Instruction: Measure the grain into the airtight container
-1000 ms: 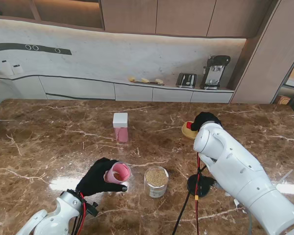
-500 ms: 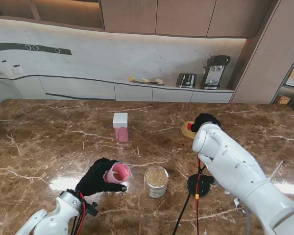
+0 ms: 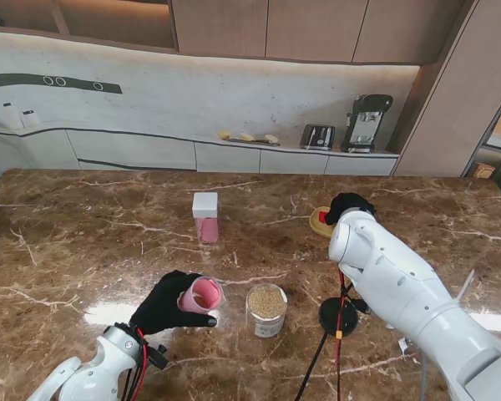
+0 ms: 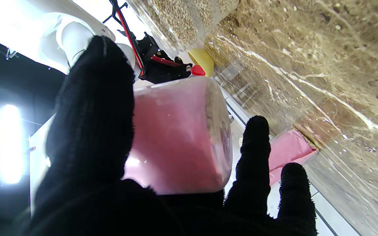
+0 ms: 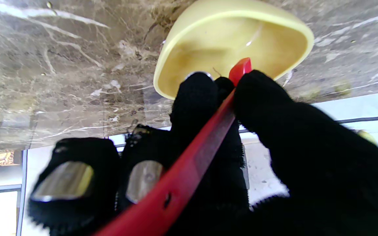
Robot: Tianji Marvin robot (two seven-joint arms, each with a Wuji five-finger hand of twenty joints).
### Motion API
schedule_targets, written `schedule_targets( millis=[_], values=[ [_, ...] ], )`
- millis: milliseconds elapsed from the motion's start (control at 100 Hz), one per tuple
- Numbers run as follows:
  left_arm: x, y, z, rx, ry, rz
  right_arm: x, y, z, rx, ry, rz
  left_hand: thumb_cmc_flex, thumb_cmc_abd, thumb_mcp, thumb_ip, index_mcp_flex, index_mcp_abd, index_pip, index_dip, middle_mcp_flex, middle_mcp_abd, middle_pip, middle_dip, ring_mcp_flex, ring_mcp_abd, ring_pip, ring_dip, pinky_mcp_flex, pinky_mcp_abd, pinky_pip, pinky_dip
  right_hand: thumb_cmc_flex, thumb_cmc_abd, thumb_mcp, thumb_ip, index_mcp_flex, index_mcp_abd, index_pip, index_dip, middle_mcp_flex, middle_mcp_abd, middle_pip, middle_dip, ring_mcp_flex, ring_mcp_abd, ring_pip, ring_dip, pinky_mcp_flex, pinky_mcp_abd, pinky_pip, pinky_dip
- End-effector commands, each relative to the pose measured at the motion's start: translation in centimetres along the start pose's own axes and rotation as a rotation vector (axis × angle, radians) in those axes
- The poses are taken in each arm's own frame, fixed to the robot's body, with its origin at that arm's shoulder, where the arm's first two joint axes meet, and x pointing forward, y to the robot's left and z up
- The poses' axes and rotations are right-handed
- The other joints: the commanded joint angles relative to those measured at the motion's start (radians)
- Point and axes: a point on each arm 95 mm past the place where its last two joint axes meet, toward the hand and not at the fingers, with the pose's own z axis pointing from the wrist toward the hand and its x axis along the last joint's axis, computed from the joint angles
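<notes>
My left hand [image 3: 165,307] in its black glove is shut on a pink cup [image 3: 200,295], tipped with its mouth toward a clear jar of grain [image 3: 267,309] just to its right. In the left wrist view the pink cup [image 4: 176,137] fills the grasp of the left hand [image 4: 90,141], beside the grain jar [image 4: 182,16]. Farther from me my right hand [image 3: 348,205] reaches a yellow bowl [image 3: 320,224]. The right wrist view shows the right hand [image 5: 215,137] pinching a red scoop [image 5: 192,157] whose tip is at the yellow bowl [image 5: 228,39].
A pink box with a white lid [image 3: 205,216] stands upright farther from me, in the middle of the marble table [image 3: 83,234]. A black round disc [image 3: 337,316] lies right of the jar, with red and black cables [image 3: 337,351] running over it.
My right forearm has shifted slightly while its hand stays at the yellow bowl. The left hand and pink cup have not moved.
</notes>
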Motion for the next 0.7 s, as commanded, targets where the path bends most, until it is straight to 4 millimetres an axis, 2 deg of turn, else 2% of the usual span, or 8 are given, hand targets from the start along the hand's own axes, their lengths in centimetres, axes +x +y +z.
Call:
schedule_targets(
  millis=[0,150,280,350,400,460,500,690],
  values=[
    [0.0,0.3,-0.2,-0.008,-0.008,-0.005,-0.4,-0.1,0.2,-0.004,-0.002,-0.006,0.102,0.207,0.165,-0.011,0.185,-0.216,0.169,0.017,-0.018,-0.031,0.014,-0.014,-0.026,-0.027,-0.025,-0.007,-0.007,-0.004,-0.029,0.014,-0.004,-0.007,-0.013,-0.001,-0.042,-0.027,-0.007,-0.018,-0.003,0.006,-0.014,-0.003,0.039,-0.116,0.01,-0.017,0.019,-0.014,0.029,-0.025],
    [0.0,0.4,-0.2,-0.009,-0.01,-0.006,-0.4,0.0,0.2,-0.017,0.011,-0.025,0.102,0.207,0.166,-0.011,0.185,-0.215,0.17,0.017,-0.019,-0.031,0.014,-0.014,-0.025,-0.027,-0.025,-0.006,-0.008,-0.003,-0.03,0.014,0.006,-0.016,-0.022,0.003,-0.091,-0.019,-0.049,-0.018,-0.084,0.004,-0.066,-0.012,0.04,-0.11,-0.064,-0.05,-0.046,-0.026,-0.012,-0.026],
    [0.0,0.4,-0.2,-0.009,-0.01,-0.008,-0.5,-0.1,0.3,-0.025,0.023,-0.034,0.102,0.206,0.167,-0.012,0.185,-0.214,0.17,0.018,-0.018,-0.03,0.013,-0.017,-0.025,-0.028,-0.025,-0.006,-0.007,-0.002,-0.029,0.014,-0.005,-0.012,-0.008,0.012,-0.112,-0.004,-0.179,0.053,-0.184,0.018,-0.163,-0.074,0.031,-0.041,-0.262,-0.155,-0.204,-0.007,-0.12,0.0],
    [0.0,0.4,-0.2,-0.009,-0.011,-0.008,-0.7,-0.2,0.4,-0.037,0.031,-0.04,0.103,0.205,0.168,-0.012,0.186,-0.214,0.17,0.018,-0.017,-0.03,0.014,-0.017,-0.025,-0.027,-0.024,-0.006,-0.007,-0.002,-0.029,0.014,-0.011,-0.007,-0.003,0.019,-0.122,0.007,-0.268,0.11,-0.251,0.031,-0.19,-0.112,-0.044,-0.014,-0.349,-0.155,-0.298,0.002,-0.193,0.036],
    [0.0,0.4,-0.2,-0.009,-0.012,-0.009,-0.8,-0.2,0.4,-0.042,0.035,-0.042,0.102,0.206,0.168,-0.012,0.186,-0.213,0.17,0.018,-0.017,-0.031,0.014,-0.017,-0.026,-0.026,-0.024,-0.005,-0.007,-0.002,-0.029,0.014,-0.022,0.003,0.001,0.03,-0.133,0.011,-0.298,0.122,-0.3,0.029,-0.207,-0.134,-0.122,0.008,-0.42,-0.169,-0.379,0.011,-0.258,0.03],
    [0.0,0.4,-0.2,-0.009,-0.012,-0.009,-1.0,-0.2,0.3,-0.05,0.041,-0.041,0.102,0.205,0.168,-0.012,0.186,-0.213,0.17,0.018,-0.018,-0.03,0.014,-0.017,-0.026,-0.025,-0.024,-0.005,-0.007,-0.002,-0.029,0.014,-0.048,0.026,0.009,0.078,-0.142,0.023,-0.354,0.162,-0.379,0.03,-0.211,-0.178,-0.224,0.027,-0.522,-0.18,-0.48,0.014,-0.354,0.037],
    [0.0,0.4,-0.2,-0.009,-0.012,-0.01,-1.1,-0.1,0.2,-0.055,0.045,-0.042,0.102,0.206,0.168,-0.012,0.185,-0.213,0.17,0.017,-0.019,-0.029,0.014,-0.017,-0.026,-0.025,-0.024,-0.005,-0.007,-0.002,-0.029,0.014,-0.07,0.041,0.012,0.137,-0.15,0.03,-0.388,0.192,-0.426,0.029,-0.207,-0.239,-0.287,0.038,-0.593,-0.203,-0.538,0.012,-0.416,0.037],
    [0.1,0.4,0.0,-0.009,-0.002,-0.012,-1.9,0.4,-0.5,-0.076,0.058,-0.036,0.103,0.206,0.169,-0.012,0.185,-0.213,0.171,0.018,-0.02,-0.03,0.015,-0.017,-0.028,-0.026,-0.023,-0.005,-0.007,-0.002,-0.029,0.014,-0.114,0.05,-0.025,0.144,-0.198,0.041,-0.426,0.197,-0.506,0.03,-0.209,-0.291,-0.423,0.064,-0.768,-0.283,-0.664,0.003,-0.57,0.011]
  ],
)
